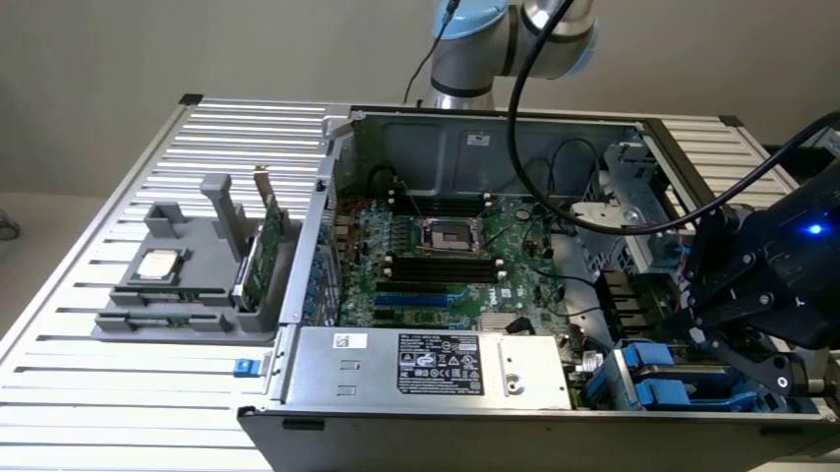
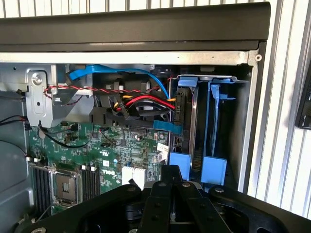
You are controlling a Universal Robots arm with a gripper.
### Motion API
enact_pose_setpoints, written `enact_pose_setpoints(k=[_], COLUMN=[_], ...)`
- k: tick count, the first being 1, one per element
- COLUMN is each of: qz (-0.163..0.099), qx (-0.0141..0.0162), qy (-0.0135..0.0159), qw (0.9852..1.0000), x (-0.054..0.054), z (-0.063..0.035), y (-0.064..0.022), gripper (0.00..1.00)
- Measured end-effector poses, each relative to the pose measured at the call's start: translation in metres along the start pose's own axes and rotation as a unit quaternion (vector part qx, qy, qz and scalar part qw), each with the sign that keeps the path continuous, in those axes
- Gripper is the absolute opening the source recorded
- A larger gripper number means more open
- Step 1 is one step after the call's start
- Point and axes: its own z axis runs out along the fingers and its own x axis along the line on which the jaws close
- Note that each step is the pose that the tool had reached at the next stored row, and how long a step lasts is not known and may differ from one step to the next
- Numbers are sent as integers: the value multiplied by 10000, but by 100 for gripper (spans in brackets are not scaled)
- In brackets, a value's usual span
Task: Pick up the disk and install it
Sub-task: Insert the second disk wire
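The disk [image 2: 195,127] stands edge-on in its blue carrier inside the drive bay at the corner of the open computer case [image 2: 146,29]. A second blue carrier [image 2: 215,121] sits beside it. My gripper [image 2: 171,171] is shut, with its black fingertips together just above the disk carrier's blue end tab [image 2: 180,161]. Nothing shows between the fingers. In the exterior view the gripper [image 1: 719,339] hangs over the blue carriers [image 1: 676,379] at the case's near right corner.
Red, black and blue cables [image 2: 141,99] run beside the bay. The green motherboard [image 1: 440,261] fills the case floor and the power supply [image 1: 440,364] lies at the front. A grey fixture [image 1: 197,280] on the slatted table holds a silver chip [image 1: 157,264] and a green card [image 1: 270,241].
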Motion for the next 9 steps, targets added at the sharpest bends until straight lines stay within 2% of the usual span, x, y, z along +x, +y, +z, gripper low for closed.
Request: enact_pose_setpoints(k=[9], qz=[0], qx=[0], qy=[0], qw=[10000], x=[0], z=[0], y=[0], gripper=[11])
